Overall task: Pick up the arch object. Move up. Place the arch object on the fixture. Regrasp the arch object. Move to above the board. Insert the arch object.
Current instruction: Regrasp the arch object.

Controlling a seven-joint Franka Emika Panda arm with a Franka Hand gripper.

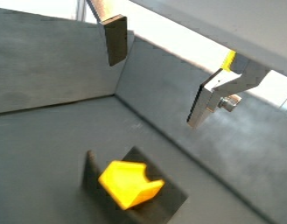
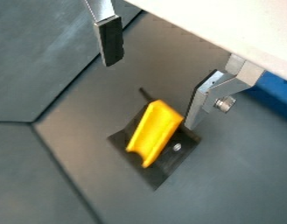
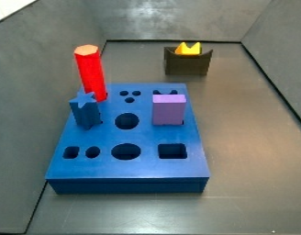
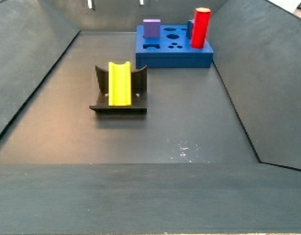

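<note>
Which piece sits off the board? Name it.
The arch object, resting in the fixture below the open gripper; red cylinder, purple cube stand on the board.

A dark grey floor point(image 4: 178, 128) fills the frame's centre in the second side view, enclosed by sloping grey walls point(image 4: 25, 64) rising toward the upper left and right edges under even light.

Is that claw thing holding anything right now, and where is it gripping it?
Nothing is held. The gripper hangs open above the arch object, which rests on the fixture; its fingers are clear of it.
</note>
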